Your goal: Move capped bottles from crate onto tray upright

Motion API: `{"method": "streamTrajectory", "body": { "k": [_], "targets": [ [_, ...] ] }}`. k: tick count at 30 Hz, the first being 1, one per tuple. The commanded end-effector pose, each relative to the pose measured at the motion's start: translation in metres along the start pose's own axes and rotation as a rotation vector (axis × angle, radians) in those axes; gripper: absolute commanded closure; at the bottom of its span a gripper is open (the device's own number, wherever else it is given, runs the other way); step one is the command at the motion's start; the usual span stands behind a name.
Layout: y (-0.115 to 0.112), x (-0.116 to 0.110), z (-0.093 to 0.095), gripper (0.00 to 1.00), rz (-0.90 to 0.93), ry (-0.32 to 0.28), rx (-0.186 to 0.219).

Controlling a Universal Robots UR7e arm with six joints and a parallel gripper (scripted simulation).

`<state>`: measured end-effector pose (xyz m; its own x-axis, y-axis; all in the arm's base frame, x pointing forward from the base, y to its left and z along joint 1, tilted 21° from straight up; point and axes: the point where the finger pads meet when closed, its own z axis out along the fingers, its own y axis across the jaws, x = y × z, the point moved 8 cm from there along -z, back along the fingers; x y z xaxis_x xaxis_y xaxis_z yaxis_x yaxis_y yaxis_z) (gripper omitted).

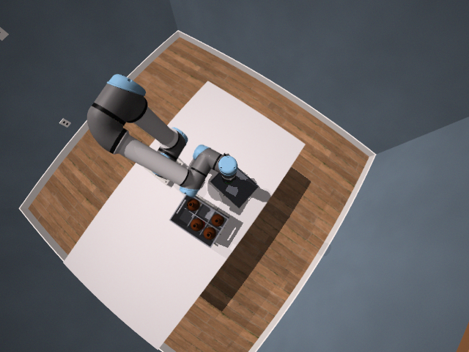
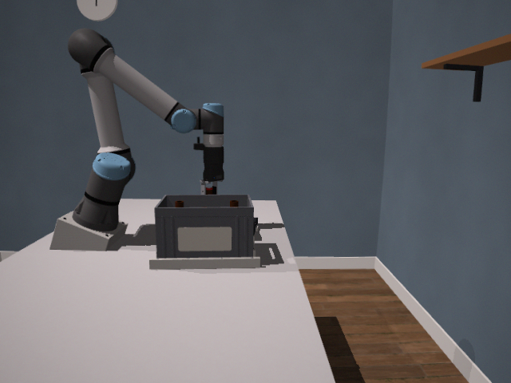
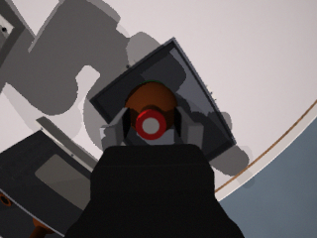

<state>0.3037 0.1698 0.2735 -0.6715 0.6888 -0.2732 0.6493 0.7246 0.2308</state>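
Note:
My gripper [image 2: 208, 184] [image 3: 152, 116] is open, its fingers on either side of a brown bottle's red cap, with the bottle unheld. That capped bottle [image 2: 209, 191] [image 3: 151, 96] stands upright on the dark tray [image 1: 245, 192] [image 3: 198, 94]; its base is hidden. The grey crate [image 1: 185, 215] [image 2: 164, 234] [image 3: 20, 164] stands beside the tray. Several brown bottles stand in it, among them one at its upper left [image 1: 193, 204] and one near its right side [image 1: 218, 220] in the top view. They show dark open mouths and no red caps. Two crate compartments are empty.
A pale strip [image 2: 204, 262] [image 3: 66, 146] lies along the crate's foot. The crate's walls rise close beside the tray. The table edge [image 1: 261, 206] runs near the outer sides of both. The arm's base [image 2: 89, 234] stands on the other side.

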Motion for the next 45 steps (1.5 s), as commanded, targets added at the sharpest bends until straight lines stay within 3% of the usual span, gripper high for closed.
{"method": "streamTrajectory", "body": {
  "k": [1,13,28,31,45],
  "targets": [
    [0.000,0.000,0.000,0.00,0.000,-0.001,-0.001],
    [0.000,0.000,0.000,0.00,0.000,-0.001,-0.001],
    [0.000,0.000,-0.050,0.00,0.000,-0.001,-0.001],
    [0.000,0.000,-0.042,0.00,0.000,-0.002,-0.002],
    [0.000,0.000,-0.060,0.00,0.000,-0.001,-0.001]
  ]
}}
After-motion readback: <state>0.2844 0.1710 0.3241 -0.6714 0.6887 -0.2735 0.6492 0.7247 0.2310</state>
